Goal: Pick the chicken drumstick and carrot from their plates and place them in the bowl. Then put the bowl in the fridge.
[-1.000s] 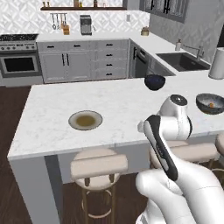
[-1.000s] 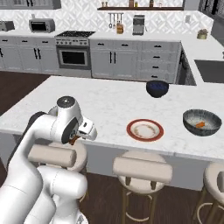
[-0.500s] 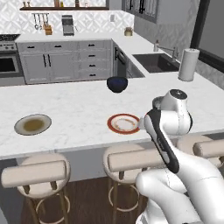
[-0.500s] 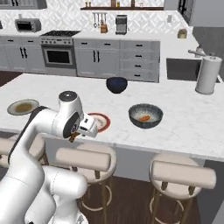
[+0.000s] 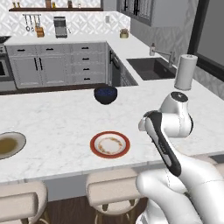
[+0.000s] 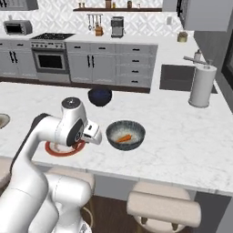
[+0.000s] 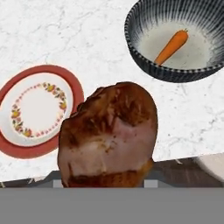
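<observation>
I am looking along the claw (image 7: 107, 186) and it is pinching the chicken drumstick (image 7: 109, 135), whose fat browned end is crowding the middle of my hand view; the finger tips themselves are showing at the bottom, one on each side of the meat. In the right base view the claw (image 6: 93, 133) is hanging over the near part of the desk (image 6: 182, 136), just left of the bowl (image 6: 126, 134).

The bowl (image 7: 175, 39) is sitting on the marble with one carrot (image 7: 173, 46) lying slanted on its pale inside. The red-rimmed white plate (image 7: 37, 109) is resting beside it, bare, with a ring of small flowers painted around its middle. From the left base view I am seeing that plate (image 5: 110, 145) near the front edge of the desk (image 5: 57, 118), and the greenish-grey plate (image 5: 8, 145) well apart from it at the far left edge of the picture.

Farther back a smaller dark navy bowl (image 5: 105, 95) is standing alone, well clear of the claw. A white paper-towel roll (image 6: 202, 85) is standing upright at the right, near the sink (image 5: 153, 68). Padded stools (image 6: 164, 207) are tucked under the near edge.

I am counting two plates, two bowls, one carrot, one drumstick, one towel roll.
</observation>
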### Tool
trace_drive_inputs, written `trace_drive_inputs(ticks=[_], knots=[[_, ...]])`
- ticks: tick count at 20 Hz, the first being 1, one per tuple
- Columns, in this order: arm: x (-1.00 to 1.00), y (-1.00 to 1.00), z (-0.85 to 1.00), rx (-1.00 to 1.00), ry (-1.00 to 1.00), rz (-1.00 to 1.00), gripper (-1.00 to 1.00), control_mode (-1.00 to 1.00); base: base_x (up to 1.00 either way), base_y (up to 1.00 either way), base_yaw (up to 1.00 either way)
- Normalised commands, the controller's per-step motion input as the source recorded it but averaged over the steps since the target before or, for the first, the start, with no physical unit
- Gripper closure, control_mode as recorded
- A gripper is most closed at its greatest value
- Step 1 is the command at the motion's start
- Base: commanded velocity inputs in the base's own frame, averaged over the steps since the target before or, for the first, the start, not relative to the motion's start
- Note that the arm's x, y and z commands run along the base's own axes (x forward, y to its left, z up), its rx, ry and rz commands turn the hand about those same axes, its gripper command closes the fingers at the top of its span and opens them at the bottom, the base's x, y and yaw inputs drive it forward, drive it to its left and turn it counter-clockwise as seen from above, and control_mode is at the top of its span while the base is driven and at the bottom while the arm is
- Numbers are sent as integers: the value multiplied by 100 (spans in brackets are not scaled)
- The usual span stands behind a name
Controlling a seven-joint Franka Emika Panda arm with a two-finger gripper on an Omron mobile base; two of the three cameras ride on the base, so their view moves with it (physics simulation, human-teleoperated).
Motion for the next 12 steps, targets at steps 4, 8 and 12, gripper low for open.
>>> trace_drive_inputs(ticks=[4, 8, 12], knots=[[0, 0, 0, 0, 0, 0, 100, 100, 7, -73, -2], [35, -16, 0, 4, 0, 0, 100, -100, 23, -29, 0], [95, -21, 0, 6, 2, 0, 100, -100, 0, 0, 0]])
